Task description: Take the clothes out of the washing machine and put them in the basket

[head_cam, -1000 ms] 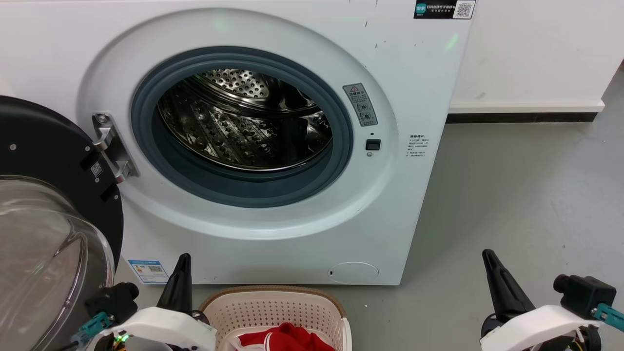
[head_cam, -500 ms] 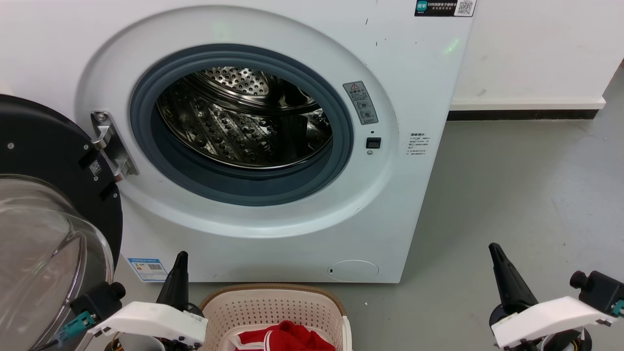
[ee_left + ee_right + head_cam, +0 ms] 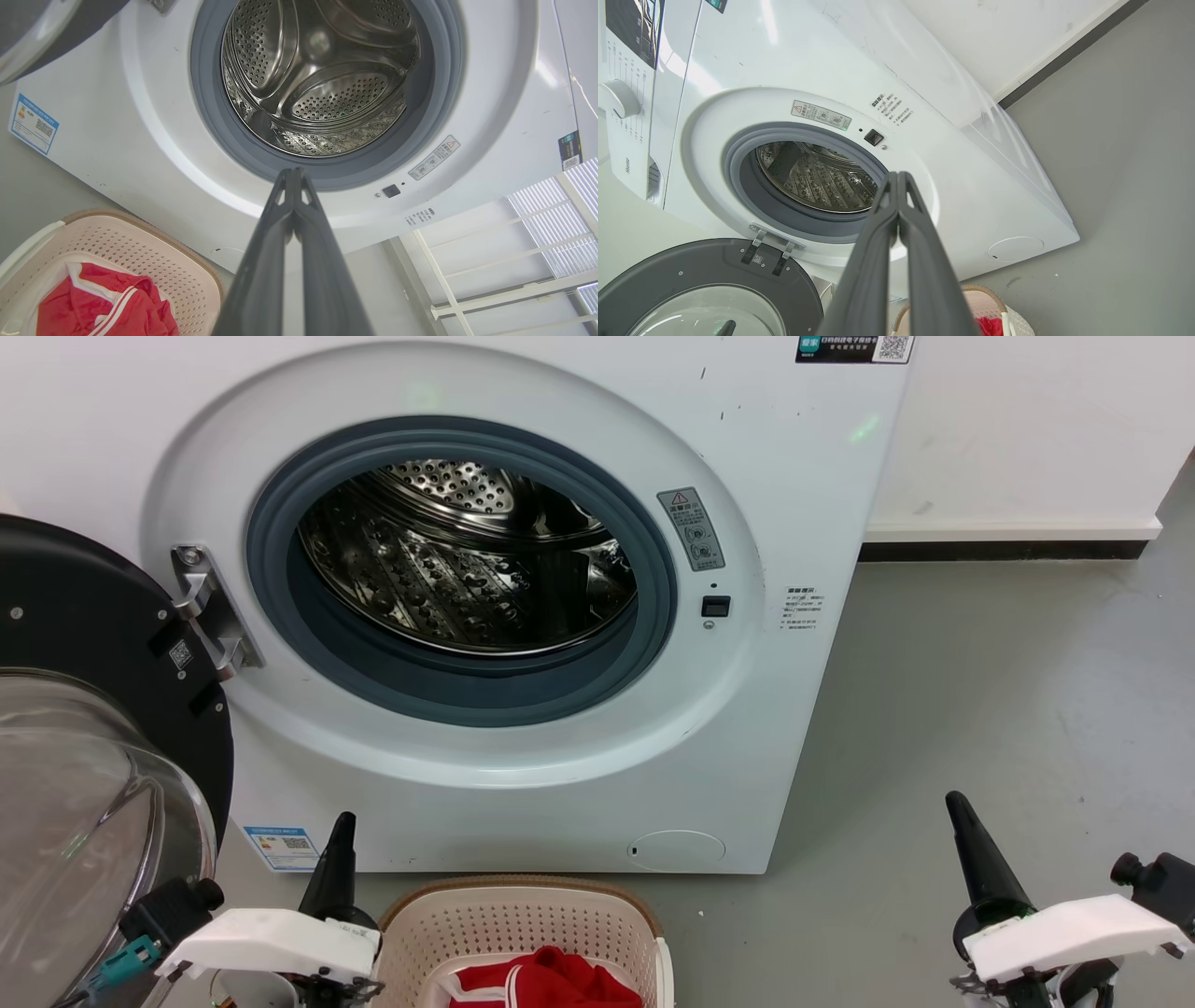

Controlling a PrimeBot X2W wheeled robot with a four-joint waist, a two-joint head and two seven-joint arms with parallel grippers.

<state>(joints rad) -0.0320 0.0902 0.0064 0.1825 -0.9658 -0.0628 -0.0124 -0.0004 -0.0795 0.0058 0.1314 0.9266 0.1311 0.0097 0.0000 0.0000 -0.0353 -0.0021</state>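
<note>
Both arms have drifted outward from the large white front-loading washing machine (image 3: 822, 476), left gripper (image 3: 344, 823) and right gripper (image 3: 956, 800) jaws pressed together, empty. Bright red fabric clothes (image 3: 546, 980), likely soft and light, lie in the cream perforated basket (image 3: 523, 919) before it; pinch a fold.

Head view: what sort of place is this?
Likely a laundry corner, perhaps a test room: a white washing machine with its door open, a basket holding red clothes, a bare grey floor and plain wall.

Left gripper (image 3: 293, 171), right gripper (image 3: 897, 173): fingers together
</note>
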